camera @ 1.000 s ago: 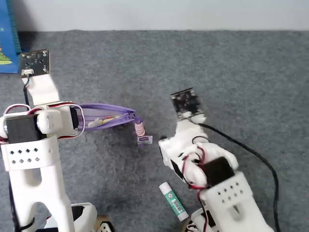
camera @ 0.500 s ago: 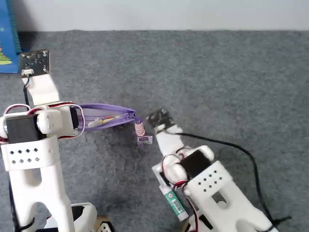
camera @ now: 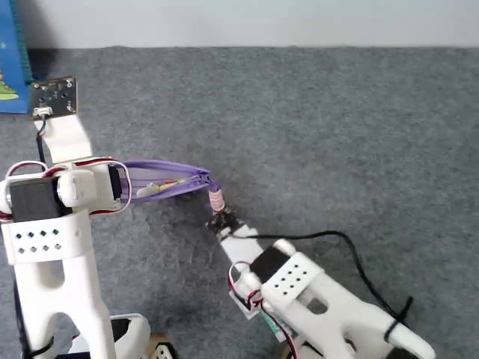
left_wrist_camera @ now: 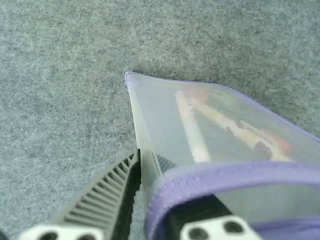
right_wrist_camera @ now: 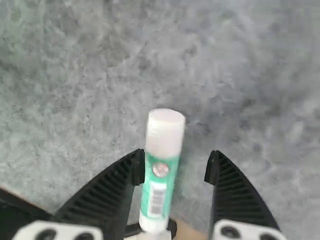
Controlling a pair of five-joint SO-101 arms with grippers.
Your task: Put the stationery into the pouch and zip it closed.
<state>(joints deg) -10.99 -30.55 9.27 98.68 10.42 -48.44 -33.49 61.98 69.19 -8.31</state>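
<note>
The glue stick (right_wrist_camera: 160,170) lies flat on the grey table (camera: 337,127), at its near side under the right arm (camera: 299,288) and apart from the pouch (camera: 168,179). In the right wrist view, its long axis runs straight down the gap between the fingers, with its white cap (right_wrist_camera: 165,120) pointing away from the wrist. The right end effector (right_wrist_camera: 176,159) is spread wide around it and grips nothing yet. The stick sits against one finger, or very nearly, with clear space to the other. We judge that it straddles the stick lengthwise so the fingers can close across the narrow body, not over the ends.

The pouch stands on its lower edge with its mouth upward, and its long axis runs across the table from the left arm towards the middle. Its zipper pull (camera: 217,200) hangs at the end nearest the right arm. The left end effector (left_wrist_camera: 150,175) is clenched on the pouch wall at the other end, just below the purple zipper band. We take this hold as a way to keep the pouch upright and its mouth open for what comes next. Pens (left_wrist_camera: 192,132) already lie inside, roughly along the pouch's length, seen through the clear side.
</note>
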